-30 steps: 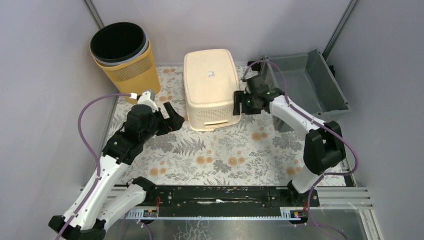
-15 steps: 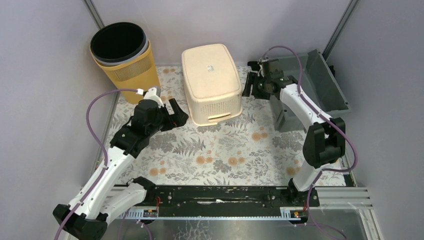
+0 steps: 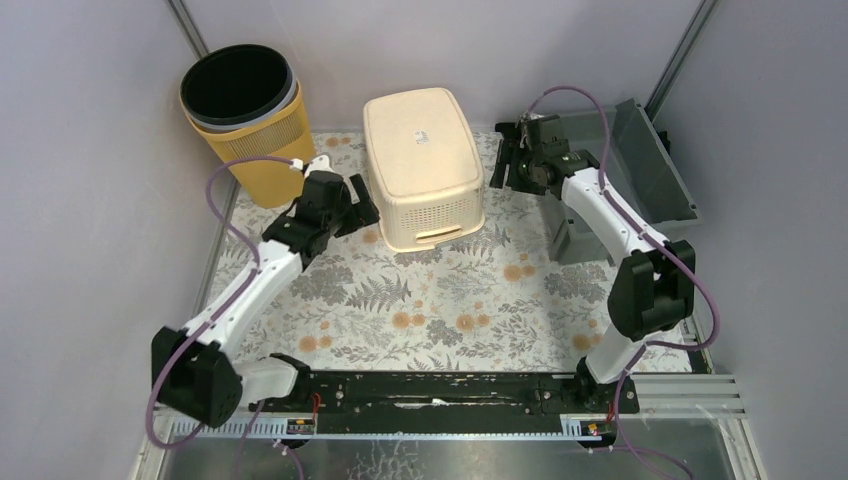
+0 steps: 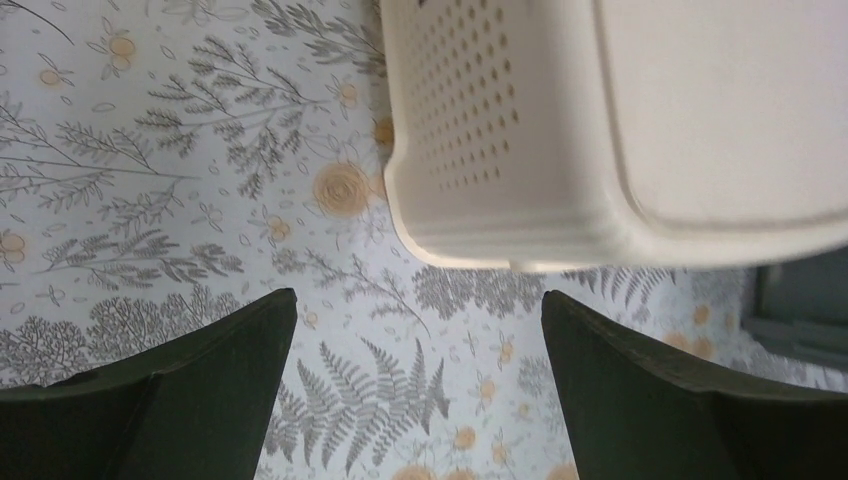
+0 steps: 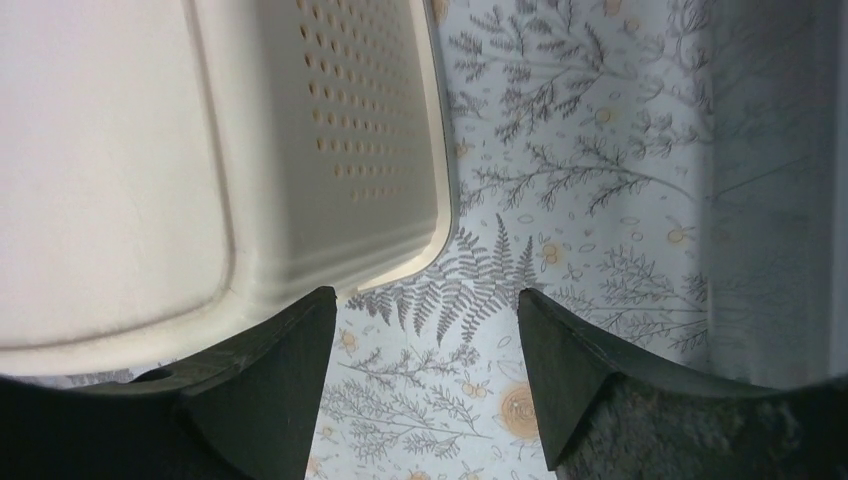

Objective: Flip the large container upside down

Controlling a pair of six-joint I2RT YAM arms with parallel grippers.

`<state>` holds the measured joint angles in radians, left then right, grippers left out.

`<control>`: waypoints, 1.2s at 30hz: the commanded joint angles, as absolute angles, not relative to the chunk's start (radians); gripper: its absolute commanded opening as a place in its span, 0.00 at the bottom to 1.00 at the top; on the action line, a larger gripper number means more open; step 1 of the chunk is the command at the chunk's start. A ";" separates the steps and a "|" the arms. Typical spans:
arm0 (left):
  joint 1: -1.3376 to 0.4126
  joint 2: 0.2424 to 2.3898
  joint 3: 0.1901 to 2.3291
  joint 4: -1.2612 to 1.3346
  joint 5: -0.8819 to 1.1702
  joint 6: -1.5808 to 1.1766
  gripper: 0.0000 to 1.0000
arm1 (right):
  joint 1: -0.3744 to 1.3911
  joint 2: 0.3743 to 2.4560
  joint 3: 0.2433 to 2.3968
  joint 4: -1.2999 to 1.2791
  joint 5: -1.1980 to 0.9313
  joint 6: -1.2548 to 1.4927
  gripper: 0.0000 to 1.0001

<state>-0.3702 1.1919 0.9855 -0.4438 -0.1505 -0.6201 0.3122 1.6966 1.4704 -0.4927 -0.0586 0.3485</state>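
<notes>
Already the large container [image 3: 422, 165] sits bottom-up at the back of the bench [image 3: 450, 300]. The left end effector [image 3: 355, 213] and the right end effector [image 3: 505, 171] flank it, each spread apart and gripping nothing.

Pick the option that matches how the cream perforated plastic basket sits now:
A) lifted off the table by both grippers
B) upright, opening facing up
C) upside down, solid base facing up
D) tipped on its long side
C: the cream perforated plastic basket shows its solid flat base to the top camera and its rim rests on the floral table cover. The left gripper and right gripper are open beside it.
</notes>
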 commanded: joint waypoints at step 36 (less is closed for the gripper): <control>-0.219 2.032 1.713 -0.325 -0.180 -0.569 1.00 | 0.351 1.961 1.718 -0.356 -0.224 0.354 0.74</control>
